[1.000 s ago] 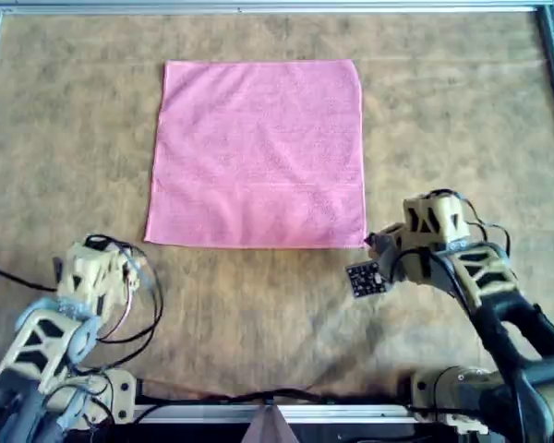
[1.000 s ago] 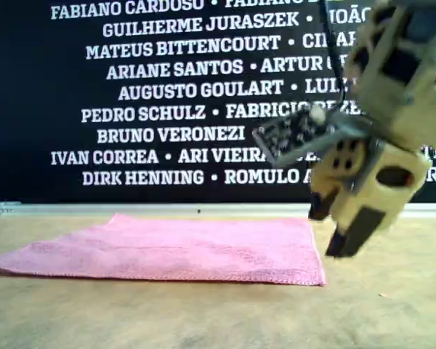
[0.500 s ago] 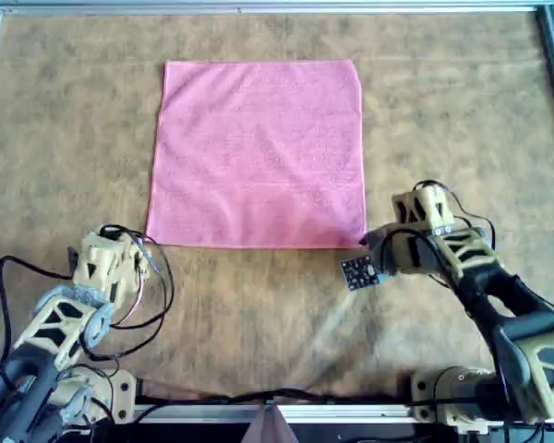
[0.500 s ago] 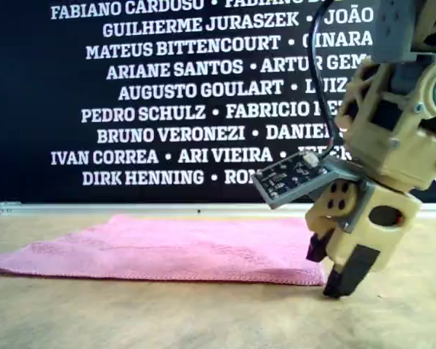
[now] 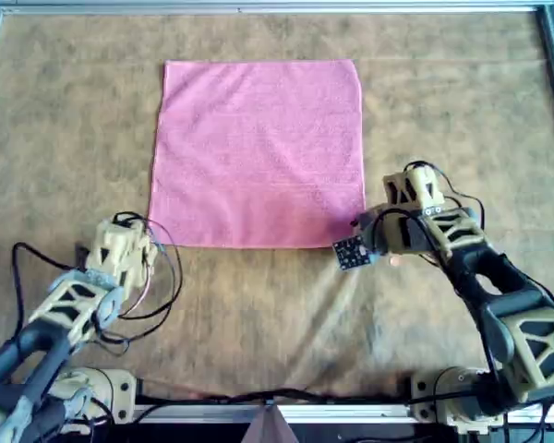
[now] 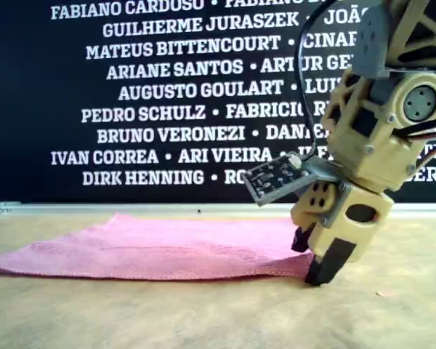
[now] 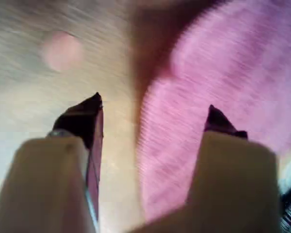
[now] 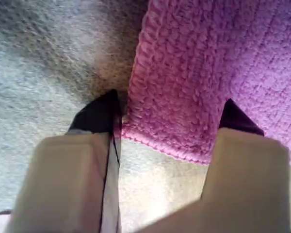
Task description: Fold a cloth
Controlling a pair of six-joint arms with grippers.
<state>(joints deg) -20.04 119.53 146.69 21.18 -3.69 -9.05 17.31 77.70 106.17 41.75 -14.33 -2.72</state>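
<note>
The pink cloth (image 5: 258, 152) lies flat and spread on the table; it also shows in the exterior view (image 6: 160, 251). My first gripper (image 5: 365, 233) is open and low at the cloth's near corner on the overhead view's right, also seen in the exterior view (image 6: 312, 256). In the first wrist view my first gripper (image 7: 154, 107) straddles the cloth's edge (image 7: 184, 145), one finger over cloth, one over table. My second gripper (image 5: 135, 247) is open at the near corner on the overhead view's left. In the second wrist view my second gripper (image 8: 169, 99) has the cloth corner (image 8: 174, 107) between its fingers.
The brown table mat (image 5: 258, 314) is bordered by a metal frame (image 5: 258, 7). A small pink speck (image 5: 394, 261) lies on the mat beside my first gripper. A black banner with white names (image 6: 167, 94) stands behind the table. Loose cables (image 5: 157, 286) hang by the second arm.
Both arms have moved toward the cloth's near corners. My first gripper has come down from above the table to the corner. The cloth has not moved.
</note>
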